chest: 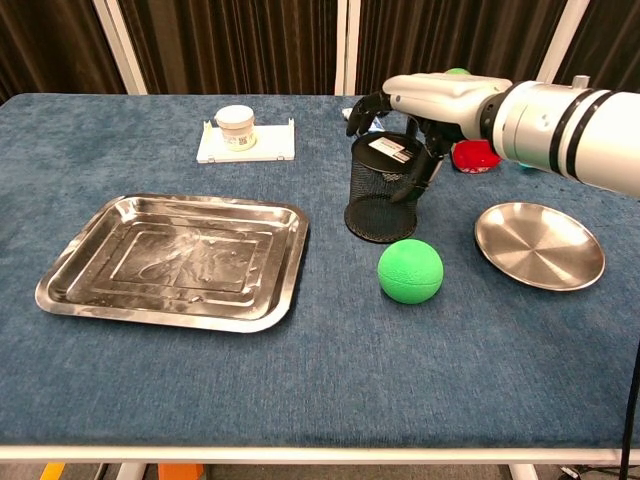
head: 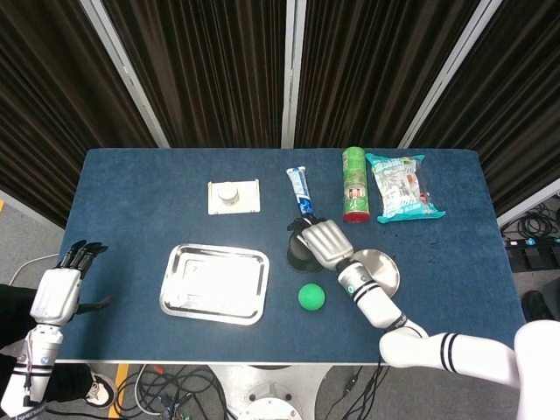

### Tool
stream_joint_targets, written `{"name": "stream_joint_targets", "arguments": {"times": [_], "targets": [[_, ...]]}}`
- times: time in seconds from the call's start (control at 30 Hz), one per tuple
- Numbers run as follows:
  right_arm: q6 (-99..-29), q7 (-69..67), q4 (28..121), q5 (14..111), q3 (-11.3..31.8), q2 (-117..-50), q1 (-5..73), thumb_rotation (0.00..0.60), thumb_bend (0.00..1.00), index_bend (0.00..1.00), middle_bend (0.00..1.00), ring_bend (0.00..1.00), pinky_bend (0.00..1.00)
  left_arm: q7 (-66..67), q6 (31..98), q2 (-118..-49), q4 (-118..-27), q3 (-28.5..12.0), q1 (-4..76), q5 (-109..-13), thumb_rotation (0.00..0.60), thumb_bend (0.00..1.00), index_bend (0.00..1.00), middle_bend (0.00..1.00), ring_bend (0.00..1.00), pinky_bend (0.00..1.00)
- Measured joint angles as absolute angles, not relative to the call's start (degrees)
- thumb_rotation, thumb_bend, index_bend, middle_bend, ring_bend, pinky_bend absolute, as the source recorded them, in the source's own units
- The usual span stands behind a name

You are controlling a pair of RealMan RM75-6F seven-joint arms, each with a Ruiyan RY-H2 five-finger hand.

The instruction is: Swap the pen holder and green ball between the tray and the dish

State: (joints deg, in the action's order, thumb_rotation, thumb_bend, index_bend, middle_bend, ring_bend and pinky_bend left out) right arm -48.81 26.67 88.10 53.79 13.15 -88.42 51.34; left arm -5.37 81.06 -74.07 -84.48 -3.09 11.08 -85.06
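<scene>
The black mesh pen holder (chest: 384, 192) stands on the table cloth between the steel tray (chest: 175, 260) and the round dish (chest: 540, 245). The green ball (chest: 410, 270) lies just in front of it, also on the cloth. Both tray (head: 215, 283) and dish (head: 378, 269) hold nothing. My right hand (chest: 415, 105) hovers over the holder's rim with its fingers spread; the thumb (chest: 414, 172) runs down the holder's right side. From the head view that hand (head: 324, 242) covers most of the holder (head: 299, 256), and the ball (head: 311, 297) sits below it. My left hand (head: 54, 295) hangs off the table's left edge, holding nothing.
A white box with a small jar (chest: 245, 135) sits behind the tray. A toothpaste tube (head: 302, 194), a green can (head: 354, 184) and a snack bag (head: 402, 186) lie at the back right, close behind the holder.
</scene>
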Motion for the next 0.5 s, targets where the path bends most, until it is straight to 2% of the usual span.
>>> {"name": "stream_joint_targets", "arguments": {"times": [0.23,0.5], "targets": [[-50.4,26.7,87.0,53.9,12.9,-89.5,51.8,0.6,0.15,0.5,0.38,0.33,0.55,-5.8,81.2,-74.0,-84.4,-3.2,11.0,-85.1,0.6,0.01,0.19,0.14,0.07,0.32],[-57.7,24.4,92.0,59.3,12.9,-86.2,48.6,0.6,0.15,0.53,0.4,0.35,0.56,-5.7,81.2,-74.0,-84.6,-3.2,11.2,-85.5,0.6,0.01,0.19,0.14,0.07,0.32]]}}
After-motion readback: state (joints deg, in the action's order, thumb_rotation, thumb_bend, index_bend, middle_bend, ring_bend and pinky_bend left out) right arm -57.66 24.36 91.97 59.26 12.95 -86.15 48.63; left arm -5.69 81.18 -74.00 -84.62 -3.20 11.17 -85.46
